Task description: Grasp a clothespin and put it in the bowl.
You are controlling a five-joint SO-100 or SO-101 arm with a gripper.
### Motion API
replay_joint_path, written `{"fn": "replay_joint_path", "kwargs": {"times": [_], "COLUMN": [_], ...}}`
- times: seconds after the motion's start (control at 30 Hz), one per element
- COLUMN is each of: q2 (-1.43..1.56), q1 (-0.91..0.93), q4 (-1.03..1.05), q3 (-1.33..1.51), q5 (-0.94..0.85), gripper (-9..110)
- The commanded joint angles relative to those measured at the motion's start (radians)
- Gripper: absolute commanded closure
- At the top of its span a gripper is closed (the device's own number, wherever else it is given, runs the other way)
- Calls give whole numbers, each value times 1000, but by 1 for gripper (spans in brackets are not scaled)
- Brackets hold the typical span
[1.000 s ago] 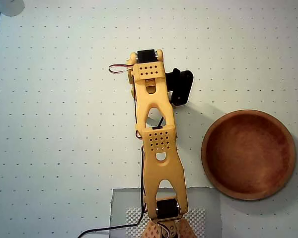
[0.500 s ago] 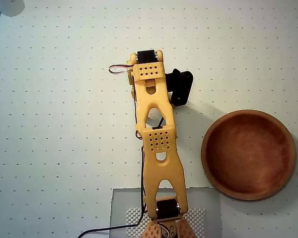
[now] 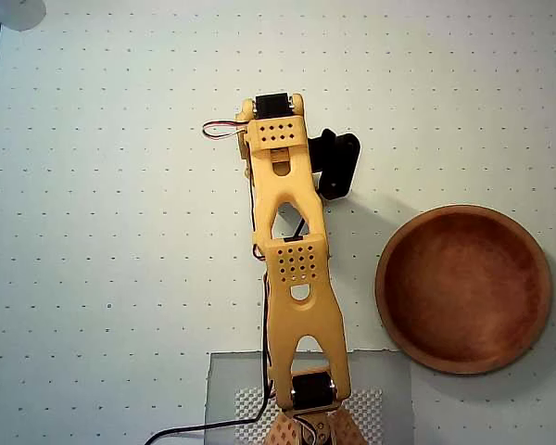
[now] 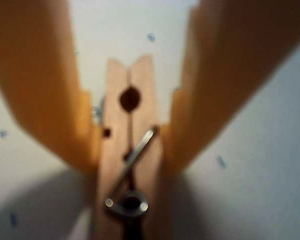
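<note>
Light-tan wood fills the centre of the wrist view, where the clothespin (image 4: 130, 150) is seen lengthwise between the two yellow fingers (image 4: 45, 85) of the gripper (image 4: 130, 160). Its metal spring coil (image 4: 129, 202) lies toward the bottom edge of that frame, and its notched end points toward the top. The fingers are closed against both sides of the clothespin, so that it is clamped between them. A white dotted table surface (image 4: 260, 165) is visible behind it, blurred; whether the clothespin rests on it cannot be determined.

In the overhead view, the yellow arm (image 3: 292, 269) extends from the bottom centre toward the upper centre of the frame. The clothespin is concealed beneath the arm there. The reddish-brown wooden bowl (image 3: 463, 289) is located at the right of the frame, empty and well apart from the arm's upper end.
</note>
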Motion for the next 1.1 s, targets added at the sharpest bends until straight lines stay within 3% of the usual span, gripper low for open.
{"fn": "replay_joint_path", "kwargs": {"times": [0.0, 0.57, 1.07], "q2": [34, 224, 715], "q1": [11, 14, -14], "q4": [-5, -5, -5], "q3": [-20, -11, 175], "q5": [46, 80, 156], "gripper": [105, 105, 105]}}
